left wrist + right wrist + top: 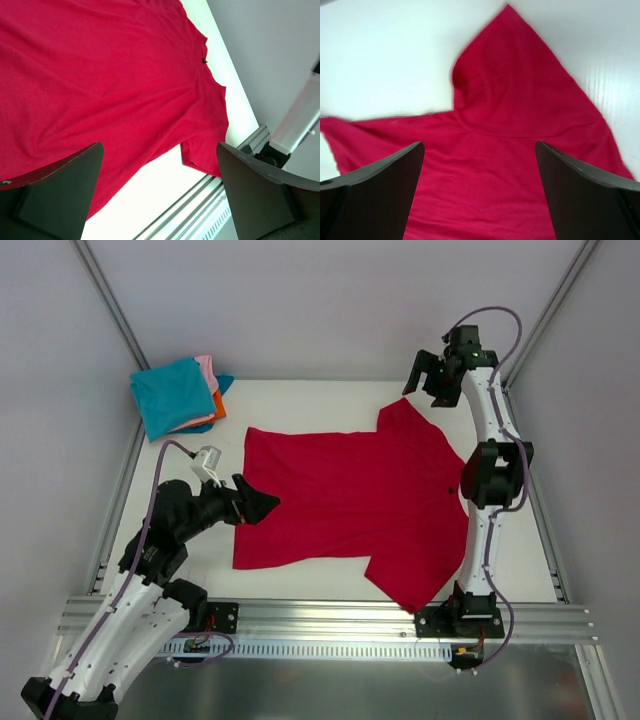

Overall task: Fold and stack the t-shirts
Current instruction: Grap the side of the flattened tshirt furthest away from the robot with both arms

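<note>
Left gripper [262, 506] at the hem edge of the red t-shirt [350, 495], jaws wide and empty, shirt spread flat on the white table [300, 405], right gripper [428, 375] above the far sleeve, jaws wide, empty, folded t-shirts [180, 395] stacked at far left corner

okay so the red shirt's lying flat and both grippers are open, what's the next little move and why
Probably lower the right gripper onto the far sleeve of the red t-shirt and pinch it. The shirt lies spread and unfolded, both grippers are open and empty, and the right wrist view looks straight down on that sleeve.
</note>
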Robot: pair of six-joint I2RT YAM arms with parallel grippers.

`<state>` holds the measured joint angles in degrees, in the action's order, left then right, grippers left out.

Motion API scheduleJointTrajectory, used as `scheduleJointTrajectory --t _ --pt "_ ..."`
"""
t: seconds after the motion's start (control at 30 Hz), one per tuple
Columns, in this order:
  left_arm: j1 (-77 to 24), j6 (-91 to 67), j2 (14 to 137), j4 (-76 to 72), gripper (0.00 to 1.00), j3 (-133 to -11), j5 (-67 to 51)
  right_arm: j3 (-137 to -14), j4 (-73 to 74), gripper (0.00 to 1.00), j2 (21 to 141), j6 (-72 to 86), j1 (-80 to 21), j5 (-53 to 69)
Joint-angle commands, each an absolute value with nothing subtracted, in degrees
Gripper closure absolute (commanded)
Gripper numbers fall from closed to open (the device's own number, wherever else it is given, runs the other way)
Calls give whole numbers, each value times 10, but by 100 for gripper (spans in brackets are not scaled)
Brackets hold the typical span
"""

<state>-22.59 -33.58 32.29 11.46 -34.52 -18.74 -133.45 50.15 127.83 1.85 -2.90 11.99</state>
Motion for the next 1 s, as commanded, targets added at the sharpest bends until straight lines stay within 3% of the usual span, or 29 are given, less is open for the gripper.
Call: scheduleJointTrajectory --t 0.0,0.3,0.53,0.97 --pt "-233 -308 287 134 1 -352 -207 -1361 493 1 1314 55 -12 156" --pt "-232 -292 298 168 1 -352 -214 -1314 327 1 1374 104 11 193" --pt "-232 -301 318 137 2 -329 -225 -1382 269 1 1450 167 39 242" --pt "-232 -325 280 132 1 -285 -221 -1243 254 1 1359 127 47 265"
